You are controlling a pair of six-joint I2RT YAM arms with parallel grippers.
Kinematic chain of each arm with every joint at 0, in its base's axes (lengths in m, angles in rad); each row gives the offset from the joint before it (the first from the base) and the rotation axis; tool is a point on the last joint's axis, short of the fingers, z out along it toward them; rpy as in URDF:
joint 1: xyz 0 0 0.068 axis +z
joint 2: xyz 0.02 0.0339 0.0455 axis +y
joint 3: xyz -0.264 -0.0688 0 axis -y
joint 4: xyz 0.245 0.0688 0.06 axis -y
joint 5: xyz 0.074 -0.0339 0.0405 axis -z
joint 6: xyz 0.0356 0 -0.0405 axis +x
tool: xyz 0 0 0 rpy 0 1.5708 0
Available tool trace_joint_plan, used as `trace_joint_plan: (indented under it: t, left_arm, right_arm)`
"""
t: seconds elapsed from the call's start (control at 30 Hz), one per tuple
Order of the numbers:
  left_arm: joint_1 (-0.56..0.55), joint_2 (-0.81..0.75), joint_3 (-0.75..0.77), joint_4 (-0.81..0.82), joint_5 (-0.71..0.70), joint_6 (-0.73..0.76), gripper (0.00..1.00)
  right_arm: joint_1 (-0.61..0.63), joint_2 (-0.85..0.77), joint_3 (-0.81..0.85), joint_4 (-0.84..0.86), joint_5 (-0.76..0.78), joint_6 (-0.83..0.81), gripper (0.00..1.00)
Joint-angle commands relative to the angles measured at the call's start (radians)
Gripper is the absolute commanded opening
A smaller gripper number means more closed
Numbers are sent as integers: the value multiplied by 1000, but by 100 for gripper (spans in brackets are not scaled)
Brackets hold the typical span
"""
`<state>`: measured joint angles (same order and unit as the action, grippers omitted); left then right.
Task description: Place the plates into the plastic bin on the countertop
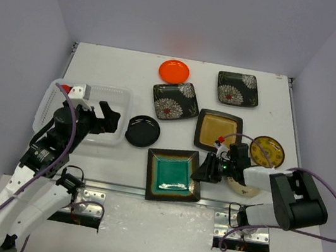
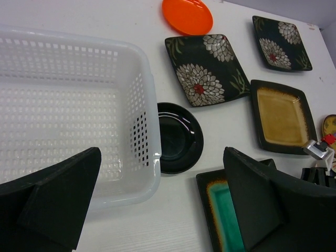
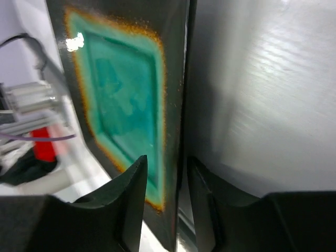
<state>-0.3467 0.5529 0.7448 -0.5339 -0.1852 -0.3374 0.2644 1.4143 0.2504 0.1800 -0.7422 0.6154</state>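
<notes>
The teal square plate lies at the near middle of the countertop. My right gripper is at its right edge. In the right wrist view the gripper has a finger on each side of the teal plate's dark rim, closed narrowly on it. The plastic bin sits at the left with nothing in it. My left gripper hovers open over its near right corner. The black round plate lies just right of the bin.
At the back lie an orange round plate and two black floral squares. An amber square and a yellow round plate lie right of centre. A cream plate is partly hidden under the right arm.
</notes>
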Motion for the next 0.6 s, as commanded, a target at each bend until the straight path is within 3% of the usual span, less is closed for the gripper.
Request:
trace_joint_plan:
  t: [0.0,0.07,0.13,0.3,0.37,0.47,0.57]
  left_arm:
    - [-15,-14,5,49,7,17,100]
    - [-20,-18,7,49,8,15,100]
    - [-23,-19,12,48,30,12,100]
    - [-32,11,53,22,200,-12,100]
    - [-32,36,48,20,353,-57,100]
    - [-32,55,-21,71,533,-115,100]
    - [-31,68,-90,138,627,-160,100]
  right_arm:
    - [6,111,-37,145,-15,69,18]
    - [6,134,-56,206,-51,106,3]
    - [6,143,-65,249,-66,121,0]
    - [4,-16,-83,297,-141,210,0]
    - [2,-118,-73,290,-175,252,0]
    - [-9,-286,-23,217,-210,297,0]
    - [-15,-396,48,134,-232,306,0]
